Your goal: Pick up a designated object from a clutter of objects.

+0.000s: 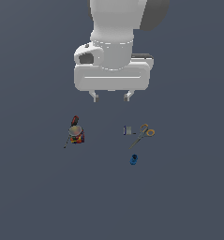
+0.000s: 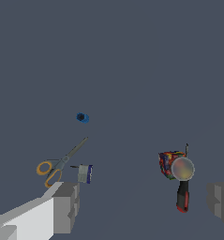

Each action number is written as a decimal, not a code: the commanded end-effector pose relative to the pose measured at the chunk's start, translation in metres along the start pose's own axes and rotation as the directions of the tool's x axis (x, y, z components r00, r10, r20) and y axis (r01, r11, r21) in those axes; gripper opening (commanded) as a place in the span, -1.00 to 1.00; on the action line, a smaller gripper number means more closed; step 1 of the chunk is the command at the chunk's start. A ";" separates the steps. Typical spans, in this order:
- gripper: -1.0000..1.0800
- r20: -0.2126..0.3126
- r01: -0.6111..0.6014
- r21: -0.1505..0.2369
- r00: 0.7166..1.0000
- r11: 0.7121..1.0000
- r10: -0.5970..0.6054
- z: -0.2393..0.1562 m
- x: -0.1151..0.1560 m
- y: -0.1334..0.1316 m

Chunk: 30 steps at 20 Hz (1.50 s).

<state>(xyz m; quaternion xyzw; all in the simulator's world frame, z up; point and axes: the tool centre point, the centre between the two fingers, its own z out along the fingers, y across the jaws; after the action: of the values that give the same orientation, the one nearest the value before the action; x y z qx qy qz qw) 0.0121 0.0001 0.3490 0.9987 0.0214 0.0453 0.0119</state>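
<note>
We see the gripper (image 1: 111, 97) hanging above the floor, its 2 fingers (image 1: 95, 97) spread wide and empty. The blue spool (image 1: 134, 160) lies lower right of centre, well below them, just beneath the orange-handled scissors (image 1: 144, 133).

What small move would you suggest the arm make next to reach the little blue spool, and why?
Probably shift the tool toward the exterior view's right and nearer the camera before descending. Its fingers are open, holding nothing, high above the floor, while the blue spool lies past the scissors and grey block.
</note>
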 end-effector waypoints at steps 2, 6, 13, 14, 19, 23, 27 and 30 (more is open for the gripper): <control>0.92 0.000 -0.001 0.000 1.000 1.000 0.001 0.000 0.000 0.000; 0.92 -0.011 -0.017 0.005 1.000 1.000 0.017 -0.007 0.004 0.000; 0.92 -0.025 -0.035 0.012 0.999 0.999 0.035 -0.017 0.008 0.000; 0.92 -0.024 -0.035 0.012 0.999 0.999 0.035 -0.016 0.008 0.000; 0.92 -0.019 -0.046 0.013 0.999 0.999 0.046 -0.005 0.014 -0.004; 0.92 -0.010 -0.062 0.014 0.998 0.998 0.062 0.012 0.022 -0.011; 0.92 0.002 -0.086 0.015 0.996 0.996 0.086 0.039 0.033 -0.021; 0.92 0.013 -0.109 0.015 0.994 0.994 0.109 0.064 0.042 -0.031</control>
<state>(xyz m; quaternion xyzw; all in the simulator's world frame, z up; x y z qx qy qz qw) 0.0530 0.0263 0.3010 0.9987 -0.0273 0.0426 0.0022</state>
